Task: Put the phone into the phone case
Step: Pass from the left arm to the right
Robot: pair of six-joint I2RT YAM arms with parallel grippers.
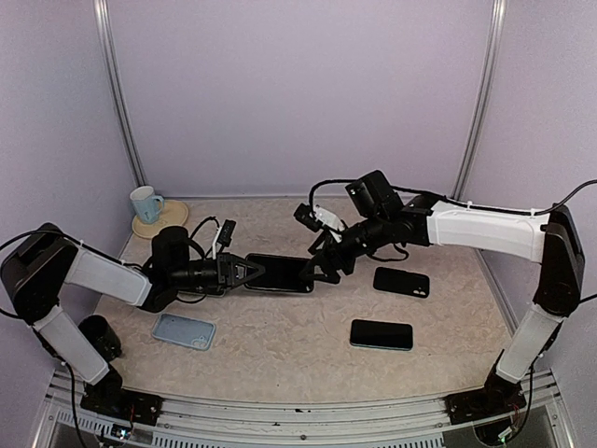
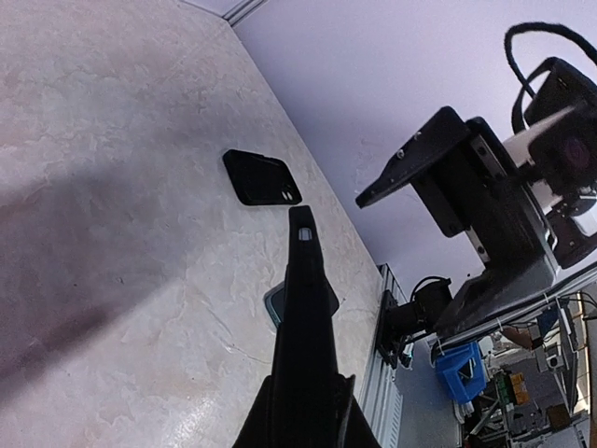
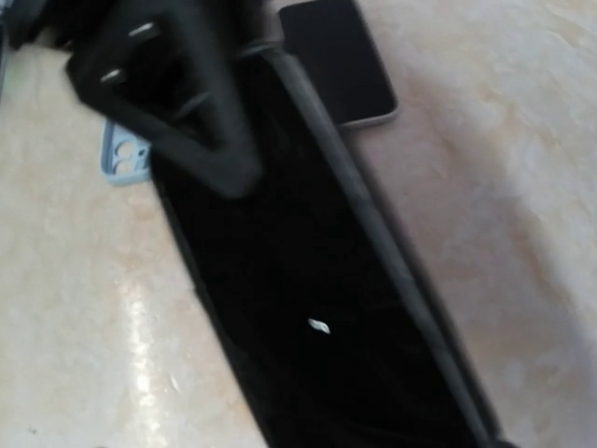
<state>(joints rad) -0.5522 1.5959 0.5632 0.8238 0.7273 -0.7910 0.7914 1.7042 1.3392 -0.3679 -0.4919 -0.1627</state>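
Note:
A black phone (image 1: 278, 273) with a grey rim is held up above the middle of the table, between my two grippers. My left gripper (image 1: 244, 273) is shut on its left end; in the left wrist view the phone (image 2: 306, 308) runs edge-on out of that gripper (image 2: 308, 411). My right gripper (image 1: 320, 264) stands open at the phone's right end. Its own fingers do not show in the right wrist view, where the phone (image 3: 317, 299) fills the picture. A black phone case (image 1: 401, 281) with a camera cut-out (image 2: 262, 178) lies flat to the right.
A second dark phone (image 1: 381, 334) with a teal edge lies front right. A light blue case (image 1: 184, 330) lies front left, and a black cup (image 1: 98, 336) stands at the left edge. A mug (image 1: 145, 203) on a coaster stands back left.

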